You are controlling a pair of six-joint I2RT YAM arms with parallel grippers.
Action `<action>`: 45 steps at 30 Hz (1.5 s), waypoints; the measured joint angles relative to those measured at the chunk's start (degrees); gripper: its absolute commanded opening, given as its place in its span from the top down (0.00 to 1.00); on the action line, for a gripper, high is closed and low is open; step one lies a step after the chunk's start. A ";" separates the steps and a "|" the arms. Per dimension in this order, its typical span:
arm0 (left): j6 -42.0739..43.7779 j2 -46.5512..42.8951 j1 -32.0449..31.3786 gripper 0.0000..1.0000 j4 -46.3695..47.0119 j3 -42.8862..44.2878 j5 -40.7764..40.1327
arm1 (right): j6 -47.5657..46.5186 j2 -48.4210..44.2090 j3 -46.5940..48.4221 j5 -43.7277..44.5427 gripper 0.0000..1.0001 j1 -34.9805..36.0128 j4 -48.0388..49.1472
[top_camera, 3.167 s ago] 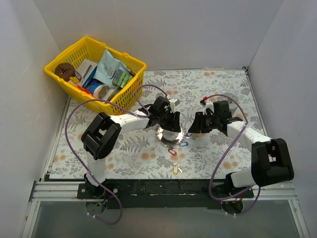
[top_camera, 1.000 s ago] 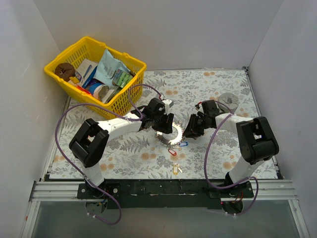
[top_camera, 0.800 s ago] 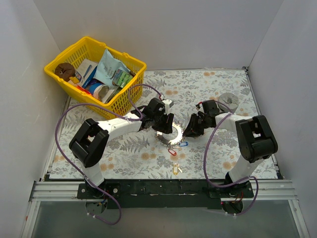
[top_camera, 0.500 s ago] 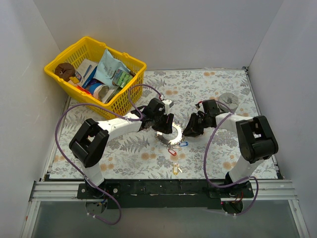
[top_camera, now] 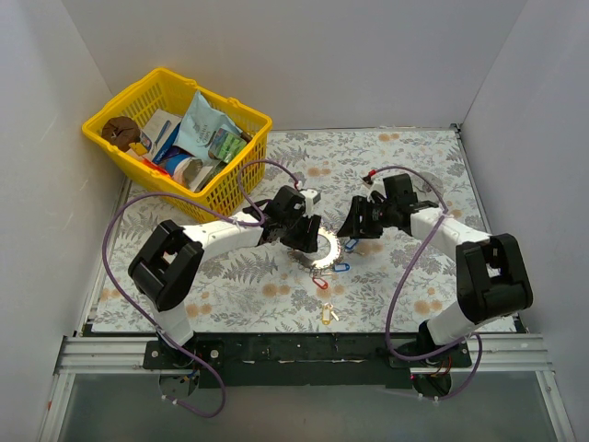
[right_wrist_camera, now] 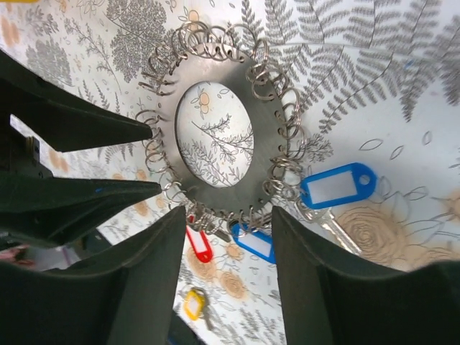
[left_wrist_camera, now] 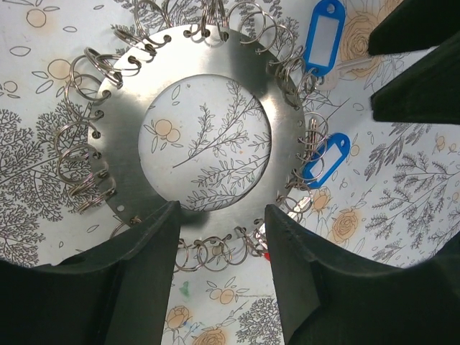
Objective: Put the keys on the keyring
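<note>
The keyring (top_camera: 324, 249), a flat silvery disc with an open centre and many small wire rings round its rim, lies on the floral mat. It also shows in the left wrist view (left_wrist_camera: 287, 136) and the right wrist view (right_wrist_camera: 267, 133). My left gripper (top_camera: 306, 235) is open, with its fingers (left_wrist_camera: 144, 266) either side of the ring's near rim. My right gripper (top_camera: 354, 228) is open and empty, just right of the ring. A blue key (right_wrist_camera: 338, 185), a second blue key (right_wrist_camera: 253, 244) and a red key (right_wrist_camera: 199, 244) lie at the rim. A yellow key (top_camera: 326, 315) lies apart, nearer the arm bases.
A yellow basket (top_camera: 110, 138) full of packets stands at the back left. White walls close in the mat (top_camera: 396, 276) on three sides. Purple cables loop over both arms.
My right arm has swung, lifting its gripper back a little from the ring's right side. The left gripper has stayed at the ring, which has not moved.
</note>
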 measured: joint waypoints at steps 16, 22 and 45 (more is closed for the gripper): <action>-8.39 0.20 0.00 0.52 8.66 0.07 11.28 | -17.88 -9.11 -1.75 -2.19 0.36 -2.43 3.61; -11.78 7.78 0.00 0.52 14.05 4.15 15.02 | -16.50 -10.19 -5.05 -3.78 0.38 -4.46 4.74; -14.53 16.15 0.00 0.64 18.60 5.86 18.08 | -12.94 -11.32 -8.92 -5.16 0.53 -6.78 5.49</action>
